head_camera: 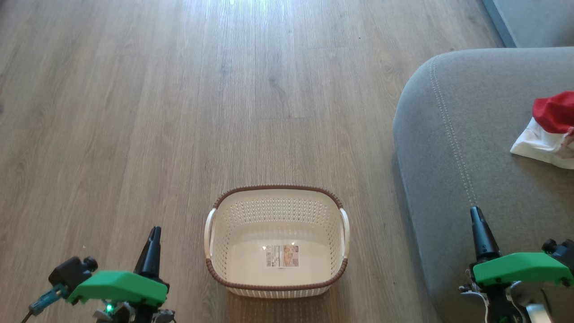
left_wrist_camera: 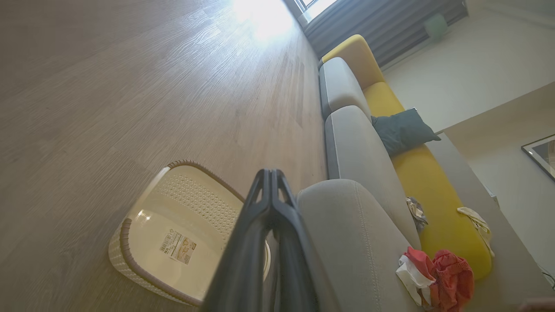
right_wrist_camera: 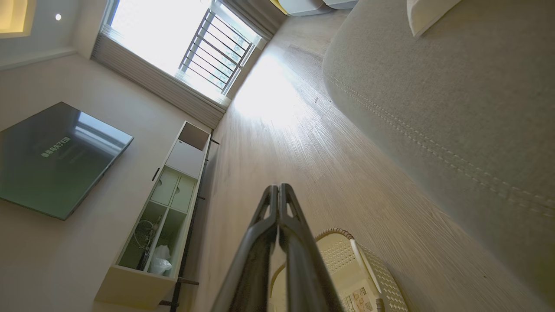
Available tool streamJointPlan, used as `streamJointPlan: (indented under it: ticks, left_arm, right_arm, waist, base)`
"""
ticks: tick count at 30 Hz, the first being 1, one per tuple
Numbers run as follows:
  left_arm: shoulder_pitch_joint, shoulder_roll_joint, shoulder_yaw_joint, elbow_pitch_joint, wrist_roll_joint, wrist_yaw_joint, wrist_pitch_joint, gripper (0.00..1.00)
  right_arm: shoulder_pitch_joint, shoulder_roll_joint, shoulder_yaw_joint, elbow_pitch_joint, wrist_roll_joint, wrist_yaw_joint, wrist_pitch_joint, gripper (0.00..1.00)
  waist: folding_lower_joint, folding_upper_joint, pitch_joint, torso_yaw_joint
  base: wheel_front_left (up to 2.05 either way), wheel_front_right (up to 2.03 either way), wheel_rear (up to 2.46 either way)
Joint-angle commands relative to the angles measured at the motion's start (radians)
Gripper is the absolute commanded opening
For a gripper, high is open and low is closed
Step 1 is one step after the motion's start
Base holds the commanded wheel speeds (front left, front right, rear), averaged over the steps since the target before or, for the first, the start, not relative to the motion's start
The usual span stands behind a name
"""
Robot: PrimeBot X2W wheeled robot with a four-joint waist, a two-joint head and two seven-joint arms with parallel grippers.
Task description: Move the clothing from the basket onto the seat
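Basket on floor, clothing on seat, both sets of fingers shut.
Left fingers (head_camera: 154,235): lower left of the head view, pressed together, gripping nothing, above the floor (head_camera: 179,98). Right fingers (head_camera: 479,224): lower right, pressed together, gripping nothing, over the near part of the seat (head_camera: 448,179). Basket (head_camera: 278,187): upright on the floor between the two arms, near the seat's left side but apart from it, with a label (head_camera: 282,255) flat on its bottom. Seat: grey, rounded corner, pale stitch line. Clothing (head_camera: 554,121): red and white, bunched on the seat top beyond the right fingers, well apart from the basket.
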Motion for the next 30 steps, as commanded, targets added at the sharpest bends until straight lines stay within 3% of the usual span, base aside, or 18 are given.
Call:
streamJointPlan:
  ticks: [1,30]
  left_arm:
    - [-0.051,0.001,0.032,-0.033,-0.027,-0.009,0.008,0.0]
    - [-0.081,0.0,0.09,-0.035,-0.351,-0.05,0.096,0.0]
  right_arm:
    - [-0.055,0.002,0.007,-0.036,0.027,0.0,0.007,0.0]
    - [-0.078,0.004,-0.015,-0.038,0.343,0.0,0.096,0.0]
  waist:
    - [0.0,0.0,0.0,0.0]
    - [0.0,0.0,0.005,-0.005]
  base:
    - [0.0,0.0,0.0]
    - [0.0,0.0,0.0]
